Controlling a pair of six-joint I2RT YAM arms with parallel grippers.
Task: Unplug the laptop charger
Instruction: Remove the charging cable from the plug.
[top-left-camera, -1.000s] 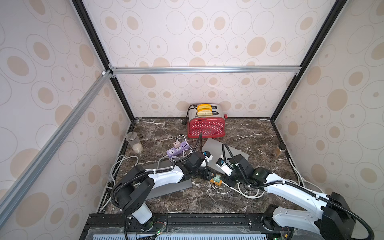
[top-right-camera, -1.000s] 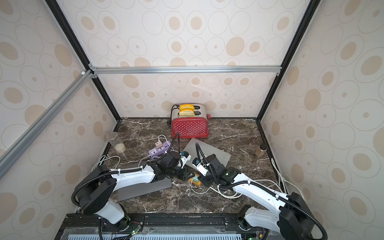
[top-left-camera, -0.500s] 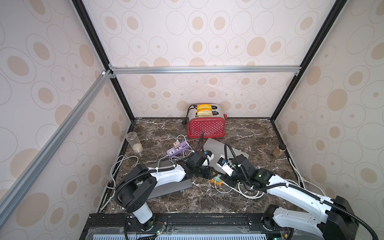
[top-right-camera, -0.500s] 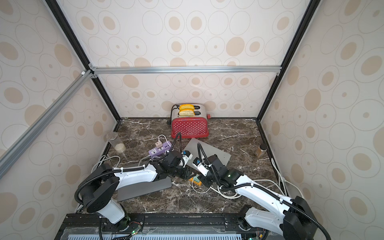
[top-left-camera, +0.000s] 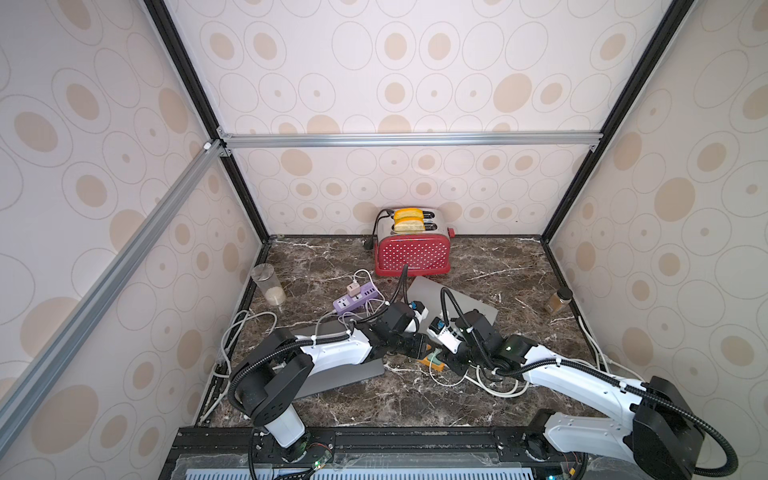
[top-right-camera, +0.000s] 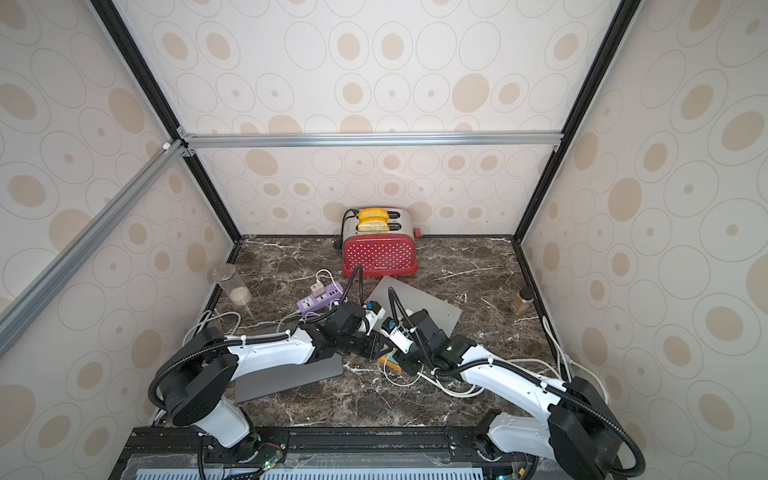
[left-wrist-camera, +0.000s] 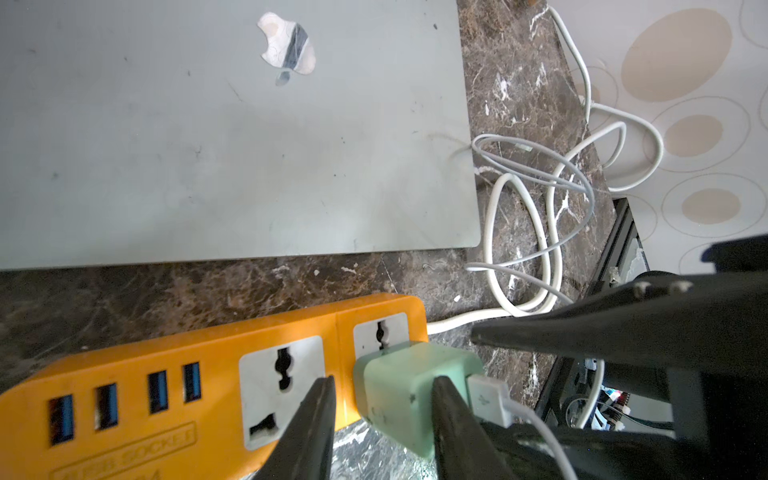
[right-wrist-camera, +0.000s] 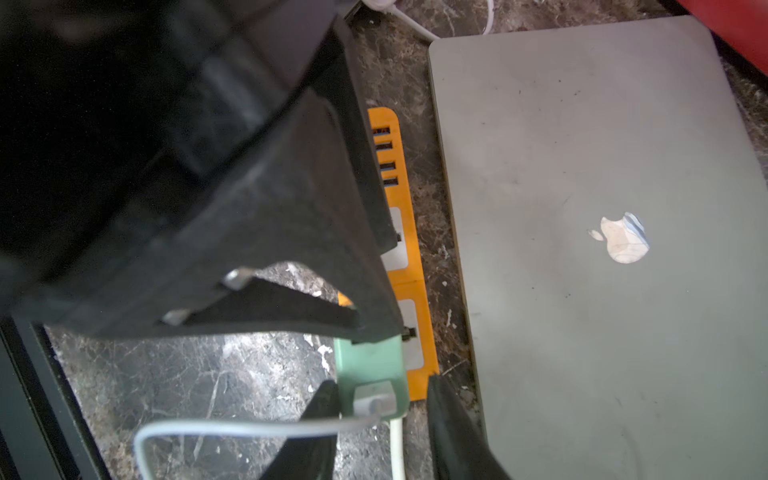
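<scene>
The green charger (left-wrist-camera: 415, 365) sat plugged into the end socket of the orange power strip (left-wrist-camera: 166, 357). The strip lay flat on the dark surface (left-wrist-camera: 208, 291).

The left pincer (left-wrist-camera: 384, 380) was right over the charger, part way open. One of its fingers (left-wrist-camera: 316, 415) had its tip on the strip, just beside the charger. The other finger (left-wrist-camera: 449, 415) had its tip on the charger itself. I could not tell if this pincer was squeezing anything.

The right pincer (right-wrist-camera: 381, 384) was at the strip's end, facing the left pincer. It was part way open too, with the charger and the strip's end between its fingers. One finger (right-wrist-camera: 320, 415) touched the charger's side. The other finger (right-wrist-camera: 449, 415) was at the strip's corner. I could not tell if it had a real hold.

A thin white cable (right-wrist-camera: 249, 428) ran out of the charger and crossed in front of the right pincer's finger. A shut grey laptop (right-wrist-camera: 582, 208) lay just past the strip from both pincers. In a top view, a red toaster (top-left-camera: 411, 257) stood well beyond them.
</scene>
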